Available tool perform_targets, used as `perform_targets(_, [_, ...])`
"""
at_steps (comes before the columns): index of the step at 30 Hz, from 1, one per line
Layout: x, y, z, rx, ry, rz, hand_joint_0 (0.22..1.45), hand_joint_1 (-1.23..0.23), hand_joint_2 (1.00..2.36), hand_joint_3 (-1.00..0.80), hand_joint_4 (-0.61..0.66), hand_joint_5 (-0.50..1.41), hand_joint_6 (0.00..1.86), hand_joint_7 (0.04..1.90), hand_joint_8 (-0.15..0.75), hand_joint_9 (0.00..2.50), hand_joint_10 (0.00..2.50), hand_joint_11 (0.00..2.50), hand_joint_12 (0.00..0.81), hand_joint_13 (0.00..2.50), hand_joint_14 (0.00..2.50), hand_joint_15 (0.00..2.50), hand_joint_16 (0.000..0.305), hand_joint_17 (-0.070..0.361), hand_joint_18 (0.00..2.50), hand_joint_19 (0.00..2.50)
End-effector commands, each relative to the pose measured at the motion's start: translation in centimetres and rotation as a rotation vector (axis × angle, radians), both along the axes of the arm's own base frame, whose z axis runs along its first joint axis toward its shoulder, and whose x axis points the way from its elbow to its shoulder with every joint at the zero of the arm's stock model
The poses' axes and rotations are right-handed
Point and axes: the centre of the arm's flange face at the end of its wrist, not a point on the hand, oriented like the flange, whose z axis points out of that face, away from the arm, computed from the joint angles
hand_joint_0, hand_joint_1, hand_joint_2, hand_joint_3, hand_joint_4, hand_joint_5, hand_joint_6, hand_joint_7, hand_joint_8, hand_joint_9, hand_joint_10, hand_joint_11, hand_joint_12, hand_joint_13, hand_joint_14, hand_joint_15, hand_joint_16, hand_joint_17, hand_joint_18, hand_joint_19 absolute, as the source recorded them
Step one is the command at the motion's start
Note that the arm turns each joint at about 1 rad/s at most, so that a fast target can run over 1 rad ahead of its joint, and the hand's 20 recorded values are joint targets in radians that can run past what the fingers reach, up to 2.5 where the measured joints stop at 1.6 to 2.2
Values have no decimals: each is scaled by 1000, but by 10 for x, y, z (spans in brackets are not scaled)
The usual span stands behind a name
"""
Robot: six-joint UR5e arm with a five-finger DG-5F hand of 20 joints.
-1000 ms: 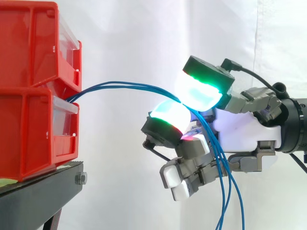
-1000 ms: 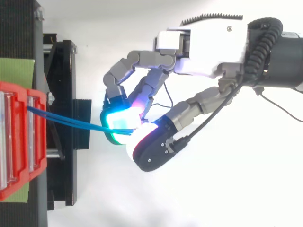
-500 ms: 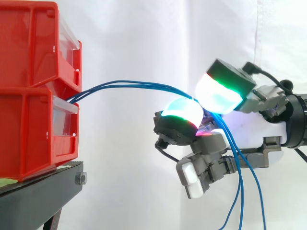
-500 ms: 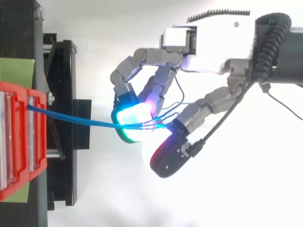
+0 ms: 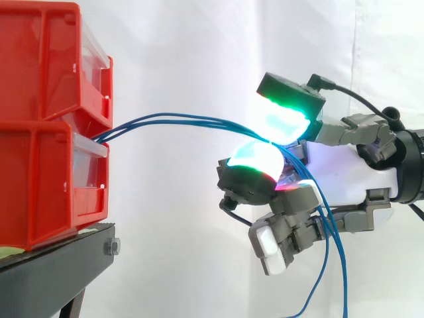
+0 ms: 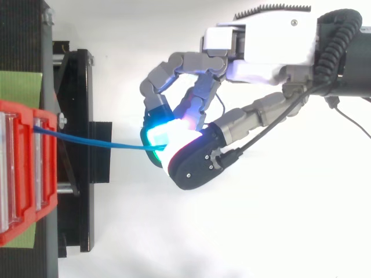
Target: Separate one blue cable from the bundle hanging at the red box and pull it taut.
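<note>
Side view: hand (image 5: 344,179), fingers (image 5: 285,122) clamped on the blue cables (image 5: 172,120). Looks like several strands, not one. Cable axis runs near-level from the fingers out to the red box (image 5: 46,126), bowed upward, so I'd call it slack. Loose ends drop below the fingers. Strands leave the box between its upper and lower tiers; contents unreadable.

We see bright, even light on the white curtain (image 5: 199,66). Glare washes out the glowing pads (image 5: 255,158).
</note>
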Motion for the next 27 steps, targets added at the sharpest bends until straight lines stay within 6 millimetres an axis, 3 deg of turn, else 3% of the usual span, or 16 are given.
perform_targets(1, [0,-1,0,0,0,-2,609,-776,1025,-170,127,-149,900,1375,325,1157,19,992,320,901,20,597,36,81,739,506])
perform_targets(5, [-1,-3,0,0,2,-3,664,-844,1027,-164,59,-159,918,1394,314,1129,20,987,320,884,21,589,36,81,735,488])
perform_targets(9, [-2,-9,3,-1,-3,-11,747,-870,1015,-344,9,-172,928,1366,291,1091,20,1007,309,856,21,590,35,80,713,480])
perform_targets(12, [-4,-15,12,-24,-16,-17,786,-878,1000,-500,51,-166,922,1506,276,1091,17,998,303,848,20,581,35,79,706,469])
perform_targets(19, [-15,-27,34,-121,-8,-28,704,-933,1000,-500,138,-141,922,1532,284,1128,19,1004,298,842,20,580,35,78,709,468])
perform_targets(27, [-21,-38,35,-140,24,-42,582,-934,1000,-500,147,-118,911,1362,290,1148,20,989,303,846,22,593,35,79,710,481])
